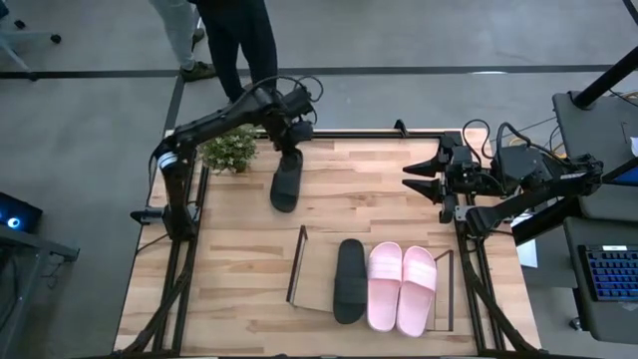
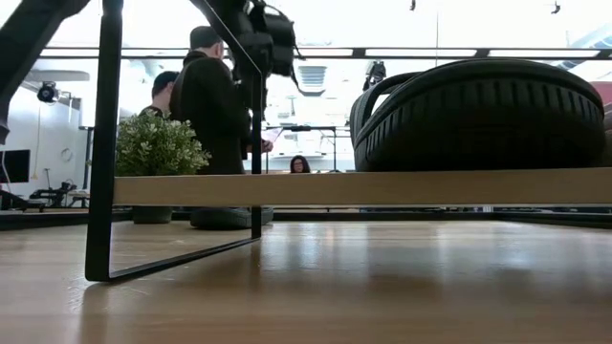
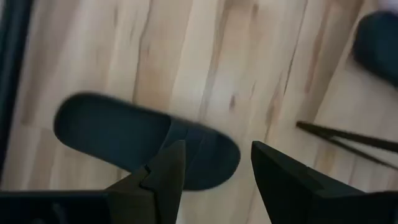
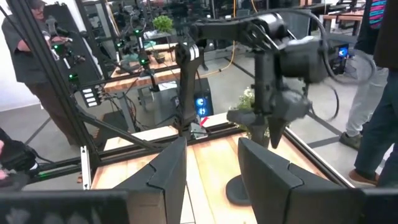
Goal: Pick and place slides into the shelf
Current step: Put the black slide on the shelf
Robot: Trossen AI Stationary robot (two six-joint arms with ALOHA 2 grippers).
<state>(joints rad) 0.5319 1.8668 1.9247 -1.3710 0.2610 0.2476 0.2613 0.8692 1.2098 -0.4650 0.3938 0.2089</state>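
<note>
Hovering over the table's 11 o'clock area, the left gripper (image 1: pixel 289 148) hangs above a lone black slide (image 1: pixel 286 184) lying flat on the tabletop (image 1: pixel 239 259), its fingers (image 3: pixel 165 177) parted with nothing between them. Just left of it, near the table's far left corner, stands one small potted plant (image 1: pixel 230 150). Toward 6 o'clock sits the shelf (image 1: pixel 317 269), carrying three slides side by side: one black slide on the shelf (image 1: pixel 349 280) and, to its right, two pink slides (image 1: pixel 402 287). That makes four slides in all, two black and two pink. At 3 o'clock the right gripper (image 1: pixel 421 178) waits at the table's edge, fingers (image 4: pixel 168 171) spread apart and empty. Two people (image 1: pixel 234 40) stand beyond the far edge.
</note>
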